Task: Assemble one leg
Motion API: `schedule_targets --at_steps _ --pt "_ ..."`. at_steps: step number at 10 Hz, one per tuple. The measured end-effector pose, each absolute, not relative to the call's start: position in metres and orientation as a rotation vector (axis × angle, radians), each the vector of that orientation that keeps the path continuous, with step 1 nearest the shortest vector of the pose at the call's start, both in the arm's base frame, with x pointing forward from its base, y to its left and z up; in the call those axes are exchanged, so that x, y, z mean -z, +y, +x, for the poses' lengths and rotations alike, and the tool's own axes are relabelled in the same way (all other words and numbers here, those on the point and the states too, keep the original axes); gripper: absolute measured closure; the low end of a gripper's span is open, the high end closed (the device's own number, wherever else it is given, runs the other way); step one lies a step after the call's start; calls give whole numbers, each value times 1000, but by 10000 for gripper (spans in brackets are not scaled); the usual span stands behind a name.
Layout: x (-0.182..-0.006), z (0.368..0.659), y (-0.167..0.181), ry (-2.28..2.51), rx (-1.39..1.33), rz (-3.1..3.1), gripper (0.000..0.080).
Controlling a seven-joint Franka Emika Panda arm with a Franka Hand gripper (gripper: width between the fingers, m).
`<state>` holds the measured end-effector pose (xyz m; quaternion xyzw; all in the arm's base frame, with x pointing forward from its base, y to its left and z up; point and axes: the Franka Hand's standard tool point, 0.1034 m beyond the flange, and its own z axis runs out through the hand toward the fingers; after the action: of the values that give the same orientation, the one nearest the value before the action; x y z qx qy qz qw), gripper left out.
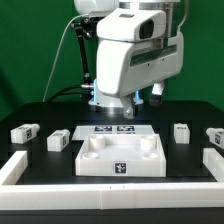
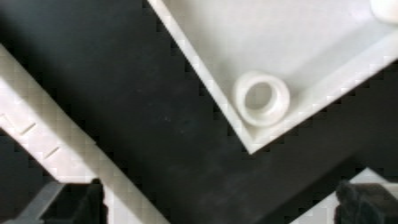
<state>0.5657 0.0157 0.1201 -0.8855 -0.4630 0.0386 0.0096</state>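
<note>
Several small white legs lie on the black table in the exterior view: one at the far left [image 1: 24,131], one beside it [image 1: 58,141], and two at the exterior view's right [image 1: 181,133] [image 1: 214,137]. My gripper [image 1: 113,108] hangs well above the table near a corner of the large white tray-like piece [image 1: 120,160], away from every leg. In the wrist view the gripper [image 2: 217,206] is open and empty. Its dark fingers [image 2: 71,205] stand wide apart over bare black table. A corner of the tray-like piece [image 2: 329,50] with a round hole [image 2: 263,98] shows beyond them. No leg shows in the wrist view.
The marker board [image 1: 112,130] lies flat on the table, just behind the tray-like piece. A raised white border [image 1: 18,170] runs along the table's front and sides. A white strip [image 2: 54,130] crosses the wrist view beside one finger.
</note>
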Motion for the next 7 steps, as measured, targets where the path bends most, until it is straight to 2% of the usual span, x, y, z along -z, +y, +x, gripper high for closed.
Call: schedule_targets --at_steps 4,7 --pt "-92 542 0 -1784 -93 -2555 150" --pt "-93 544 1 -1783 -88 -2558 150"
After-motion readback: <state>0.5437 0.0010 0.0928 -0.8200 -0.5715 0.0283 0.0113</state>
